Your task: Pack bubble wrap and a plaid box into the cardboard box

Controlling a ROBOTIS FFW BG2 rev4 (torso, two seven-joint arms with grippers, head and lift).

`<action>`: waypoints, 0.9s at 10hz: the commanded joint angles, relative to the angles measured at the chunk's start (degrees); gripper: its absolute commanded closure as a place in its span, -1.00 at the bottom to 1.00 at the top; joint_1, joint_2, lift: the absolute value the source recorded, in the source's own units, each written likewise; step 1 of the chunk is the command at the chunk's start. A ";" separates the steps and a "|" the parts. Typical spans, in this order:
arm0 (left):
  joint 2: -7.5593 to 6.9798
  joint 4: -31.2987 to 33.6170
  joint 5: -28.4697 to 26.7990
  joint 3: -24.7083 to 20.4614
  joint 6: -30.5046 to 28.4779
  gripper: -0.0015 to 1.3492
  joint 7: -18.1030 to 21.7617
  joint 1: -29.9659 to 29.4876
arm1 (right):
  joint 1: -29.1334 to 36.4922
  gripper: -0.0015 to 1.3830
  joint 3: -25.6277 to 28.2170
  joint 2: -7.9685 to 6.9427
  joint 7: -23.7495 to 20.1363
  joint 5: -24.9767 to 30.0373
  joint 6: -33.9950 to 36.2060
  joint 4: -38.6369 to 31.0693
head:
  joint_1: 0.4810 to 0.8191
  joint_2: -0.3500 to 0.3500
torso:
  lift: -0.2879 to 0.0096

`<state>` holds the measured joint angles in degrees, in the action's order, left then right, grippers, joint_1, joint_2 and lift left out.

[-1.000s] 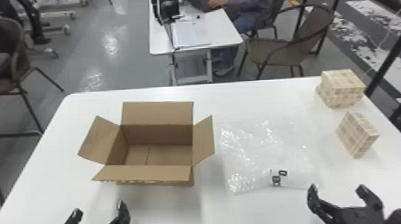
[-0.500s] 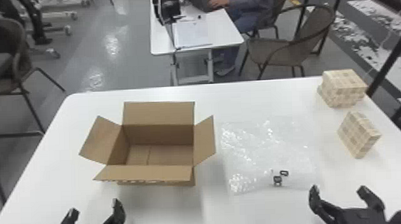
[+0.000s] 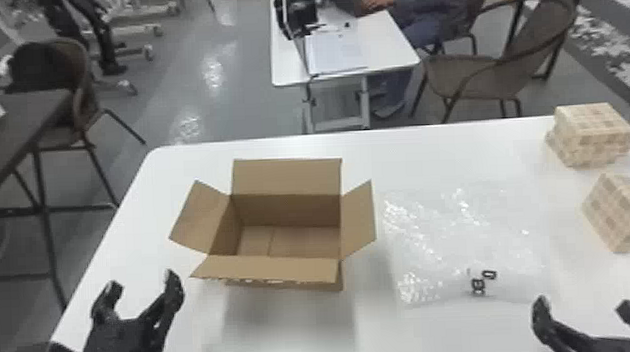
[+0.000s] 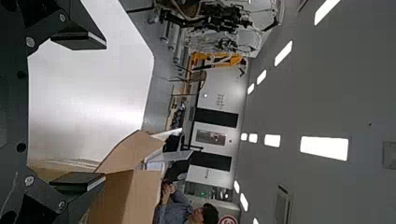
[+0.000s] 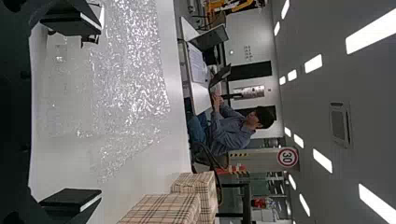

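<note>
Standing open on the white table (image 3: 424,334), the cardboard box (image 3: 267,268) has its four flaps spread outward and lies beyond and to the right of the left gripper (image 3: 142,284), whose fingers are apart. The bubble wrap (image 3: 461,243) lies spread out flat, near the right side of the box. The right gripper (image 3: 583,306) also has its fingers apart, near the wrap's near right corner. Two plaid boxes, one nearer (image 3: 618,212) and one farther (image 3: 593,138), rest toward the table's right edge.
</note>
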<state>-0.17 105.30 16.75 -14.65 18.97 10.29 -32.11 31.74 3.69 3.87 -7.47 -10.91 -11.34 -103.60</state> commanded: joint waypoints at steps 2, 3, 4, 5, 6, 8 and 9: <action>0.32 0.60 -0.31 -11.01 -14.40 -0.52 17.40 10.23 | -0.45 -0.88 0.00 0.00 -0.35 -0.16 0.09 0.33 | 0.27 0.39 | 0.19; 0.32 0.60 -2.51 -13.73 -19.23 -0.52 22.76 13.66 | -0.63 -0.88 -0.18 0.00 -0.44 -0.25 0.18 0.41 | 0.27 0.40 | 0.19; 0.32 -0.45 -0.84 -14.17 -23.80 -0.52 25.13 15.50 | -0.71 -0.87 -0.35 0.00 -0.53 -0.34 0.18 0.59 | 0.27 0.42 | 0.19; 0.32 -2.38 0.74 -14.70 -27.67 -0.52 28.21 17.26 | -0.71 -0.87 -0.35 0.00 -0.61 -0.60 0.18 0.68 | 0.27 0.46 | 0.19; -0.18 -4.23 0.39 -15.32 -30.48 -0.52 31.72 19.72 | -0.63 -0.87 -0.35 0.00 -0.61 -0.86 0.18 0.68 | 0.27 0.44 | 0.19; -0.71 -9.06 3.38 -14.70 -31.71 -0.51 36.03 23.76 | -0.89 -0.87 -0.35 0.00 -0.61 -0.95 0.18 0.94 | 0.27 0.38 | 0.19; -0.79 -9.50 3.20 -13.82 -31.80 -0.51 36.12 24.64 | -0.89 -0.87 -0.35 -0.09 -0.70 -1.22 0.18 1.03 | 0.27 0.35 | 0.19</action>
<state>-0.92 96.16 19.86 -28.90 -12.64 46.42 -8.03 30.86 3.34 3.84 -8.17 -12.02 -11.16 -102.63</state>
